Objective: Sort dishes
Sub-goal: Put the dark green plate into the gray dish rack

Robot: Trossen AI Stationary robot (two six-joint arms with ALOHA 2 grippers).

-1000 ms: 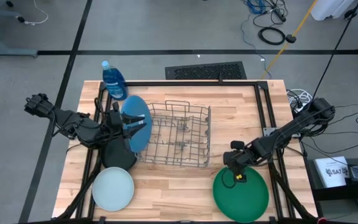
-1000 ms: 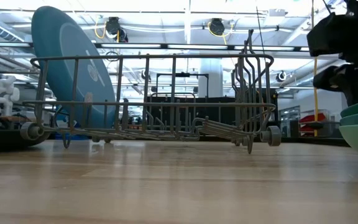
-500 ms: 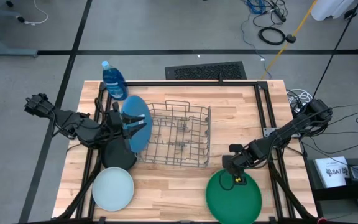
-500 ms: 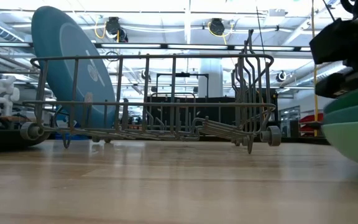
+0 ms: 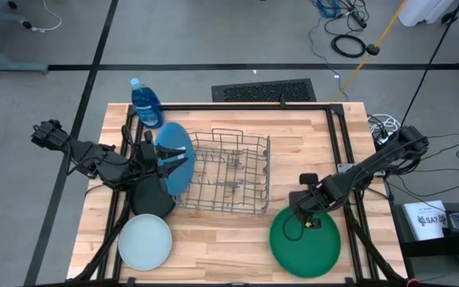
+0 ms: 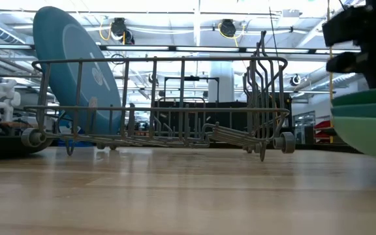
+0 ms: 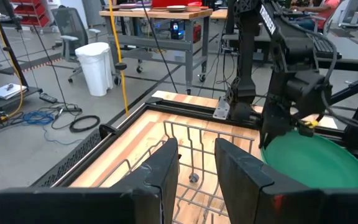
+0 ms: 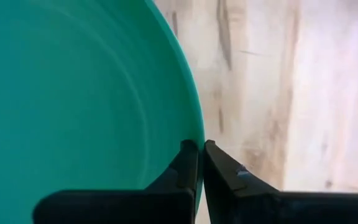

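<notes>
Green plates (image 5: 305,243) x2, blue plate (image 5: 174,156) x1, rack (image 5: 228,171) x1

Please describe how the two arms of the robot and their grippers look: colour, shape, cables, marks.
Both arms are dark, jointed and slim. The right gripper carries a small yellow mark and a thin dark cable. The left gripper has flat black fingers, one with a small red mark.

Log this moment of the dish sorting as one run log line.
right gripper: shut on dark green plate rim, front right | left gripper: by blue plate standing in rack | pale plate: front left
</notes>
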